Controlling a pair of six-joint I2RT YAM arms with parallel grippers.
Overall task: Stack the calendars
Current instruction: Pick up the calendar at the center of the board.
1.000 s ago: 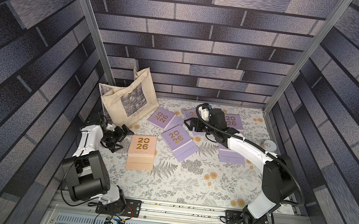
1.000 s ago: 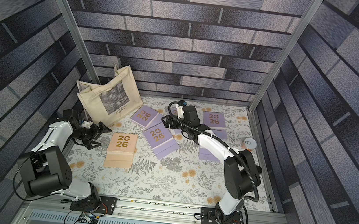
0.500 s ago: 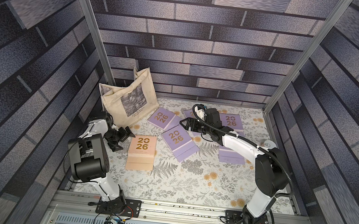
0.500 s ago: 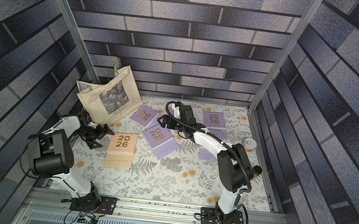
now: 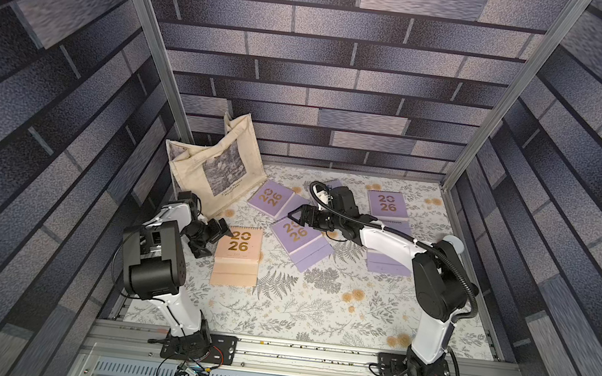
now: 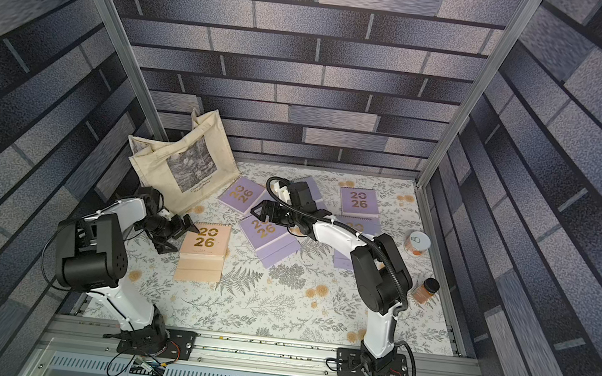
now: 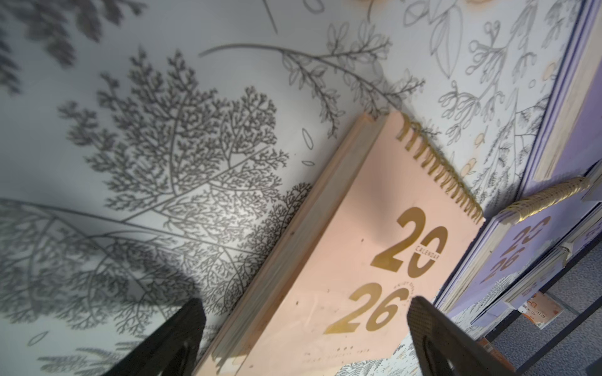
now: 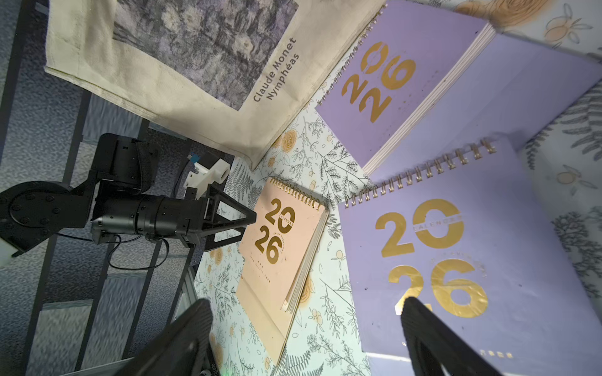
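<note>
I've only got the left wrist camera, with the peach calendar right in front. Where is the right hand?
Observer: The right hand hovers open over the middle purple calendar, holding nothing.
Operator: Are any calendars further off?
Observer: Yes, a far purple calendar lies apart at the back right.
Operator: Is anything behind my arm?
Observer: A tote bag stands propped in the back left corner.
</note>
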